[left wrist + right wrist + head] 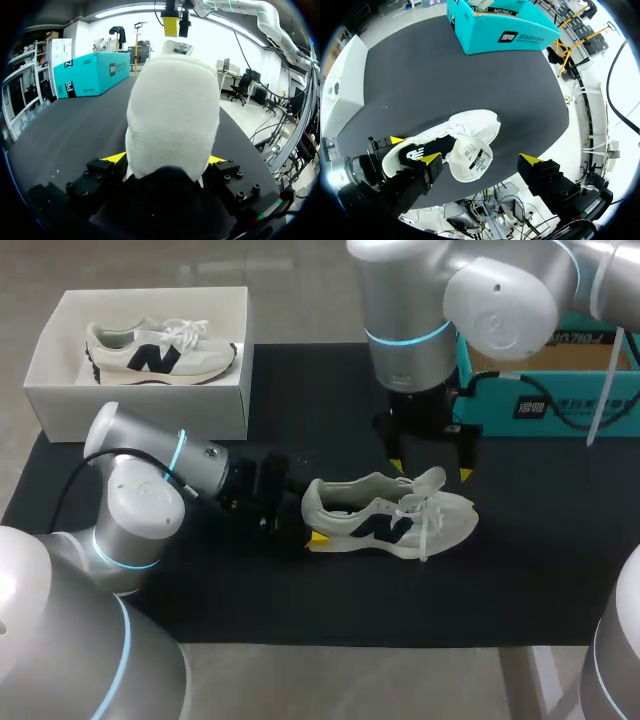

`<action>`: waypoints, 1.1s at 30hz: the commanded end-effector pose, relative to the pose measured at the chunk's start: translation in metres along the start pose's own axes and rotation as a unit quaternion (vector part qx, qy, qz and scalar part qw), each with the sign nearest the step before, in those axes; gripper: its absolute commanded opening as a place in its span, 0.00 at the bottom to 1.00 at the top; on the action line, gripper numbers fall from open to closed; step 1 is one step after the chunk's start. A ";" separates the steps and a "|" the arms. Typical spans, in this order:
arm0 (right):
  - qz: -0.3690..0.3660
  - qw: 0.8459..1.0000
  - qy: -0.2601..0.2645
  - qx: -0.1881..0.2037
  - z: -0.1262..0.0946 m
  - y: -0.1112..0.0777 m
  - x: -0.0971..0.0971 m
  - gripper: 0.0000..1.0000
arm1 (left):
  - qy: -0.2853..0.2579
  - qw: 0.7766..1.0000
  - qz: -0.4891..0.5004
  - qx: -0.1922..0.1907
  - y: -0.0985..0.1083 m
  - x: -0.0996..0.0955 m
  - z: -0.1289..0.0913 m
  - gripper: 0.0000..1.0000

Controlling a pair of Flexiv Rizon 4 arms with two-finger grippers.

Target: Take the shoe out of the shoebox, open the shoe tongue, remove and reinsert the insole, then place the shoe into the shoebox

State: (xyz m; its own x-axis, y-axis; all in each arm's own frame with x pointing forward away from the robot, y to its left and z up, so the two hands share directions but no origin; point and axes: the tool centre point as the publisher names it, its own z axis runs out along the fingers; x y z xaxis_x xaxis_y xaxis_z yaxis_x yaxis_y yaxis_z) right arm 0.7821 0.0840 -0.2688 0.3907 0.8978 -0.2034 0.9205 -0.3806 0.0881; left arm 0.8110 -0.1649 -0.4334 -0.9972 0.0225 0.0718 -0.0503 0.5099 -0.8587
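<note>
Shoe (385,515) sits upright on its sole at the middle of the table (150,610), toe to the right, well apart from the white shoebox (140,400) at the far left. The left gripper (306,523) pinches the heel from both sides, yellow tips low against the heel near the sole. The right gripper (480,159) hangs over the laces with its fingers spread wide, gripping nothing, and the tongue (470,160) stands up between them. It looks a light shoe with a soft mesh upper, so it will likely give under pressure; the heel seems the stiffest place to hold it. The tongue is thin and floppy: pinch it near its top edge, clear of the loose laces, which could snag. A second shoe (160,350) lies in the shoebox.
</note>
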 end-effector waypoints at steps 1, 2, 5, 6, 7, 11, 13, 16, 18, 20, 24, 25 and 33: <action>-0.060 0.994 0.089 0.029 -0.021 -0.002 0.000 1.00 | 0.000 1.000 0.000 -0.001 0.002 -0.002 0.001 0.00; -0.091 0.990 0.102 0.034 -0.027 -0.004 0.003 1.00 | 0.000 1.000 0.000 -0.001 0.002 -0.002 0.001 0.00; -0.219 0.968 0.112 0.044 -0.044 -0.015 0.018 1.00 | 0.000 1.000 0.000 -0.001 0.002 -0.002 0.001 0.00; -0.253 0.959 0.114 0.050 -0.048 -0.018 0.021 1.00 | 0.000 1.000 0.000 -0.001 0.002 -0.002 0.001 0.00; -0.299 0.944 0.121 0.068 -0.052 -0.022 0.024 1.00 | 0.000 1.000 0.000 -0.001 0.002 -0.002 0.001 0.00; -0.363 0.916 0.124 0.115 -0.054 -0.024 0.026 1.00 | 0.000 1.000 0.000 -0.001 0.002 -0.002 0.001 0.00; -0.363 0.916 0.124 0.115 -0.054 -0.024 0.026 1.00 | 0.000 1.000 0.000 -0.001 0.002 -0.002 0.001 0.00; -0.363 0.916 0.124 0.115 -0.054 -0.024 0.026 1.00 | 0.000 1.000 0.000 -0.001 0.002 -0.002 0.001 0.00; -0.363 0.916 0.124 0.115 -0.054 -0.024 0.026 1.00 | 0.000 1.000 0.000 -0.001 0.002 -0.002 0.001 0.00; -0.363 0.916 0.124 0.115 -0.054 -0.024 0.026 1.00 | 0.000 1.000 0.000 -0.001 0.002 -0.002 0.001 0.00; -0.363 0.916 0.124 0.115 -0.054 -0.024 0.026 1.00 | 0.000 1.000 0.000 -0.001 0.002 -0.002 0.001 0.00; -0.363 0.916 0.124 0.115 -0.054 -0.024 0.026 1.00 | 0.000 1.000 0.000 -0.001 0.002 -0.002 0.001 0.00; -0.455 0.886 0.072 0.054 -0.056 -0.024 0.028 1.00 | 0.000 1.000 0.000 -0.001 0.002 -0.002 0.001 0.00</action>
State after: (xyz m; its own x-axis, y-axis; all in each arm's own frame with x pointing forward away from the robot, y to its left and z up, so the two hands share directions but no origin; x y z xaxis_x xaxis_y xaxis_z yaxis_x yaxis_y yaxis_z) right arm 0.7733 0.1247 -0.2249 -0.3594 0.9286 0.0927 0.9115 0.3706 -0.1781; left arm 0.8110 -0.1649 -0.4334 -0.9972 0.0225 0.0719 -0.0504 0.5100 -0.8587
